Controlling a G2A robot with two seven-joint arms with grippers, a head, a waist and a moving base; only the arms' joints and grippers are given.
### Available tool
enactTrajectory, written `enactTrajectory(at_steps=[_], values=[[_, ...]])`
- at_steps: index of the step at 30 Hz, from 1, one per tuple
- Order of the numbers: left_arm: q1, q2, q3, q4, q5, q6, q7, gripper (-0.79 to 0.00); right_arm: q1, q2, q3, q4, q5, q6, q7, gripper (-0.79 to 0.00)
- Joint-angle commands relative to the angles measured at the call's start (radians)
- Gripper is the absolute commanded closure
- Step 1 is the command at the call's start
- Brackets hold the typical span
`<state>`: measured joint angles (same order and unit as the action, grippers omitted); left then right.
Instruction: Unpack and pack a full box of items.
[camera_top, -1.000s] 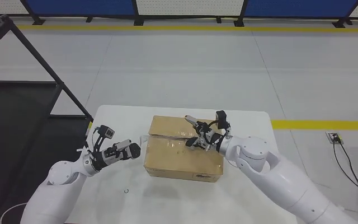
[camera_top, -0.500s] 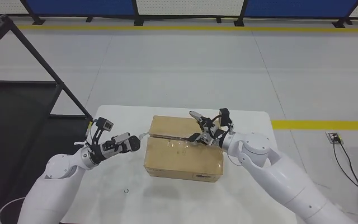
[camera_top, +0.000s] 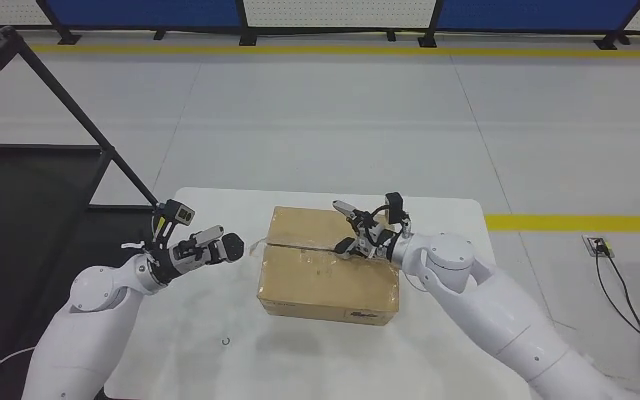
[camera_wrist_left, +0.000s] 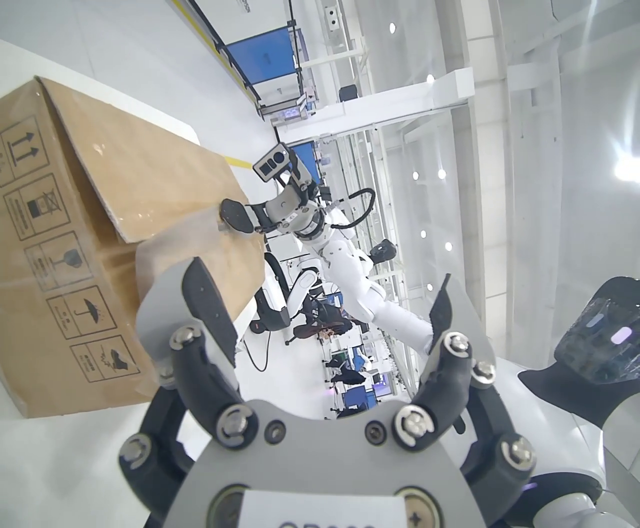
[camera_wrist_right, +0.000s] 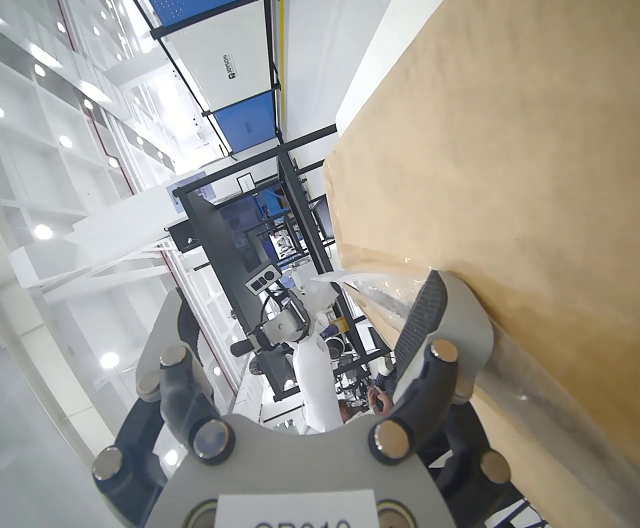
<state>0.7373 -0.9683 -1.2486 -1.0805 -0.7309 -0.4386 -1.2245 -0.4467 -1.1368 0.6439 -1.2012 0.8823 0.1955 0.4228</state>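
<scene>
A closed brown cardboard box (camera_top: 320, 280) stands in the middle of the white table (camera_top: 200, 330). Clear tape (camera_top: 305, 243) runs along its top seam, and a loose end (camera_top: 258, 243) sticks out past the box's left edge. My right gripper (camera_top: 343, 228) is open over the box top; in the right wrist view (camera_wrist_right: 300, 340) one finger (camera_wrist_right: 425, 320) rests on the cardboard (camera_wrist_right: 500, 150) beside the wrinkled tape (camera_wrist_right: 375, 295). My left gripper (camera_top: 228, 245) hangs open just left of the box (camera_wrist_left: 65, 200), with the loose tape end (camera_wrist_left: 160, 250) by one finger (camera_wrist_left: 207, 305).
A small dark ring (camera_top: 228, 343) lies on the table near the front left. A black metal frame (camera_top: 100, 150) stands off the table's left side. Bare tabletop lies in front of the box and to its left.
My left gripper has risen a little beside the box. My right gripper has shifted only slightly on the box top.
</scene>
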Motion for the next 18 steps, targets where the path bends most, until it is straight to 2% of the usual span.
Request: enactTrajectory(at_steps=[1, 9, 12, 18], values=[[0.002, 0.001, -0.003, -0.001, 0.003, 0.003, -0.011, -0.785, -0.005, -0.003, 0.003, 0.003, -0.019, -0.023, 0.012, -0.785], [0.020, 0.005, -0.029, 0.009, -0.015, 0.026, -0.047, -0.785, -0.053, -0.001, 0.066, -0.026, -0.058, -0.089, 0.032, -0.785], [0.025, 0.005, -0.032, 0.002, -0.035, 0.046, -0.075, -0.785, -0.068, 0.005, 0.090, -0.036, -0.071, -0.071, 0.060, -0.785], [0.022, 0.003, -0.032, -0.019, -0.027, 0.051, -0.070, -0.785, -0.076, -0.004, 0.094, -0.055, -0.123, -0.022, 0.035, -0.785]])
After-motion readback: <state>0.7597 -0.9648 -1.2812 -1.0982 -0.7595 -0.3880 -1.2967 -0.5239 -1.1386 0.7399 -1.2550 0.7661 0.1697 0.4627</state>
